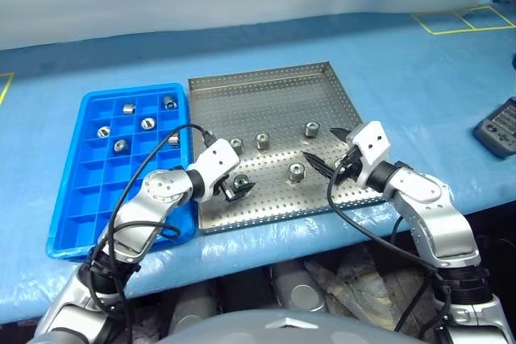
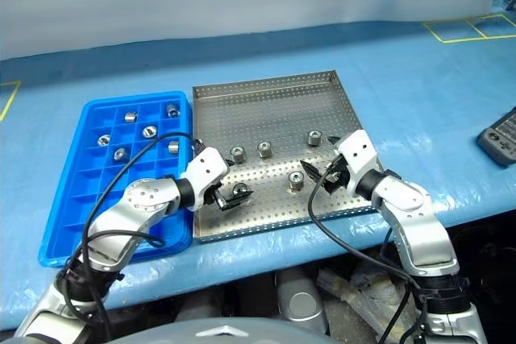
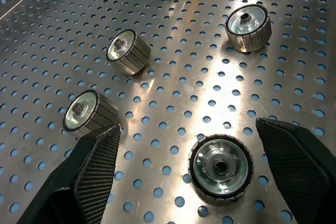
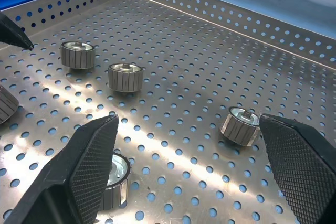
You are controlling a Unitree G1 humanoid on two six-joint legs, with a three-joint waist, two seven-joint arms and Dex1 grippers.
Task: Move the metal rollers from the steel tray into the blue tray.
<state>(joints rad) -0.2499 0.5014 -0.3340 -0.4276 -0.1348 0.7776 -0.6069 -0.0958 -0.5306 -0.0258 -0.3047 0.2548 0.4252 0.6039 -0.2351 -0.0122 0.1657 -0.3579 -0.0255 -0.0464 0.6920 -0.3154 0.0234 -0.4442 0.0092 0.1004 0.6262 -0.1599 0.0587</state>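
Note:
The steel tray (image 1: 266,94) lies mid-table with the blue tray (image 1: 81,199) along its left side. Several metal rollers (image 1: 262,141) stand on the steel tray's perforated floor, and several more (image 1: 147,124) sit in the blue tray's far compartments. My left gripper (image 1: 238,187) is open low over the steel tray's front left. One roller (image 3: 220,167) sits between its fingers (image 3: 94,171) with a gap on each side. My right gripper (image 1: 325,147) is open above the tray's front right. It hangs between a roller (image 4: 240,125) and another (image 1: 296,172), holding nothing.
A dark handheld device (image 1: 498,126) lies at the table's right edge. Yellow tape squares (image 1: 463,19) mark the blue table cover at the far right. The table's front edge runs just below both trays.

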